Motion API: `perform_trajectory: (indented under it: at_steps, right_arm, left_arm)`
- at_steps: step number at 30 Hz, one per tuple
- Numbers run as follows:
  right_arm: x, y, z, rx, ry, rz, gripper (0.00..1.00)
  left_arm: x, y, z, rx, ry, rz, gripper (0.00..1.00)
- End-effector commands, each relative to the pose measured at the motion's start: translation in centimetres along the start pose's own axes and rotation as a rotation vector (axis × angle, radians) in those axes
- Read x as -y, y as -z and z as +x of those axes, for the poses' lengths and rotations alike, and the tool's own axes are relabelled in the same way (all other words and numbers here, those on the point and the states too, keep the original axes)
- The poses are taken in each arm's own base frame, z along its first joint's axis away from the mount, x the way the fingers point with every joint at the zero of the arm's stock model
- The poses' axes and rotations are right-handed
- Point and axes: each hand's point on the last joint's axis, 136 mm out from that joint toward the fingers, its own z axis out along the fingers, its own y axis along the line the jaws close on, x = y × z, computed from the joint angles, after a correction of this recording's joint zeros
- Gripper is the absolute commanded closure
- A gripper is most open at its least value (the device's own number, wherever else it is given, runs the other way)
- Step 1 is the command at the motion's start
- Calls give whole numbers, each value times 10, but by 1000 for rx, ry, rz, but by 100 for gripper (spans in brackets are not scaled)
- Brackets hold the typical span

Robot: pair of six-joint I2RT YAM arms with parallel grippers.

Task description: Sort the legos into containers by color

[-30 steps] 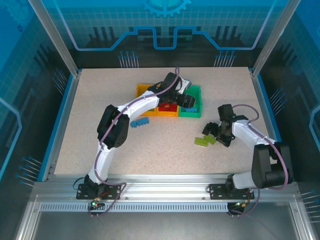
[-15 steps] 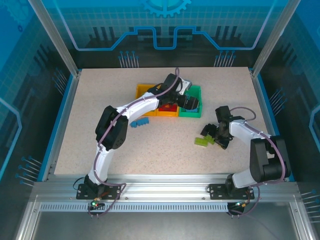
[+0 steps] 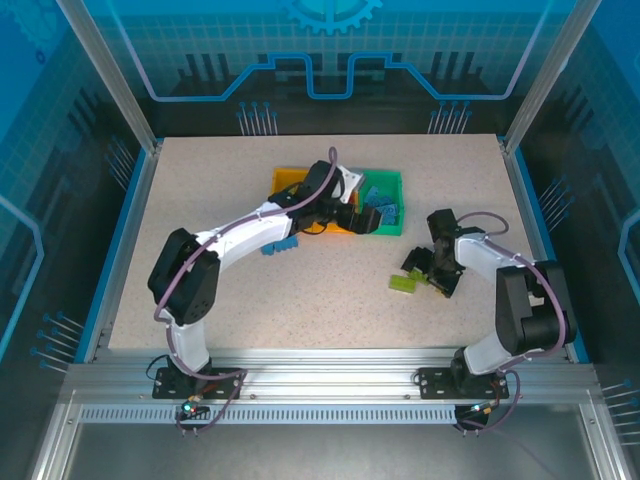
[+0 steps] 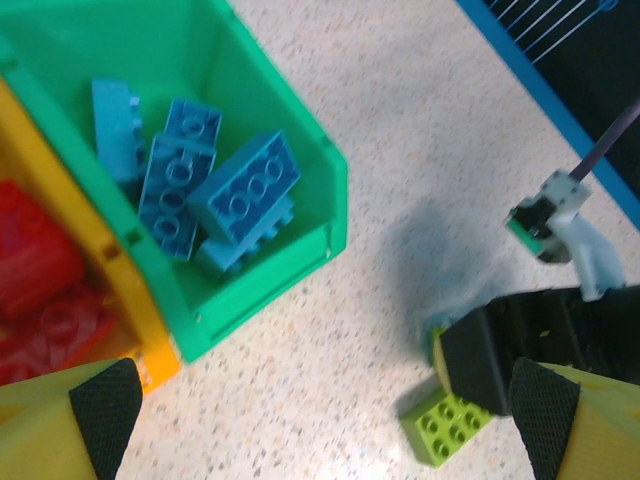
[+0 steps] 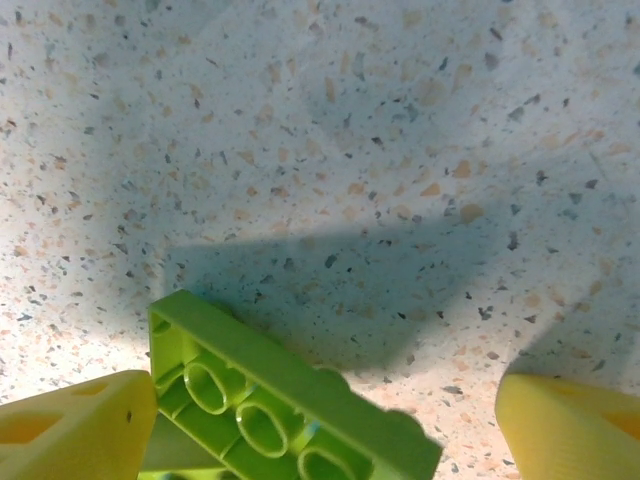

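Observation:
My left gripper [image 3: 357, 215] [image 4: 325, 430] hovers open and empty over the table at the near edge of the bins. The green bin [image 3: 385, 178] [image 4: 290, 130] holds several light blue legos [image 4: 215, 190]. Beside it an orange-yellow bin [image 4: 135, 300] holds red legos [image 4: 40, 290]. Another orange-yellow bin [image 3: 288, 180] stands at the left of the row. My right gripper [image 3: 434, 272] [image 5: 320, 430] is open and low over an upturned lime green lego [image 5: 280, 415], which lies between its fingers against the left finger [image 5: 70, 430]. A second lime lego [image 3: 403, 284] [image 4: 450, 430] lies studs up beside it.
Two light blue legos [image 3: 281, 245] lie loose on the table in front of the orange-yellow bins, under my left forearm. The blue table rim [image 3: 530, 215] runs along the right side, behind my right arm.
My left gripper has opened and drawn back from above the green bin toward the near left, uncovering the blue legos in it. The right gripper has barely shifted.

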Motion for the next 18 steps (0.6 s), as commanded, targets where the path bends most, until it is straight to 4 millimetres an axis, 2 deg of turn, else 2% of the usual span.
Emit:
perform_trajectory:
  at_steps: [1, 4, 9, 16, 18]
  right_arm:
    - [-13, -9, -10, 33, 22, -22, 10]
    - [-15, -9, -11, 35, 33, -14, 13]
    - [-18, -10, -14, 38, 57, -3, 23]
    - [-21, -7, -16, 55, 107, 13, 52]
    - [-19, -6, -16, 58, 122, 28, 56]
  left_arm:
    - [-3, 13, 6, 21, 13, -29, 1]
    - [-6, 17, 19, 9, 23, -43, 1]
    - [-13, 20, 37, -10, 42, -63, 1]
    - [-24, 20, 61, -48, 67, -94, 1]
    - [-26, 21, 65, -53, 73, -101, 1]
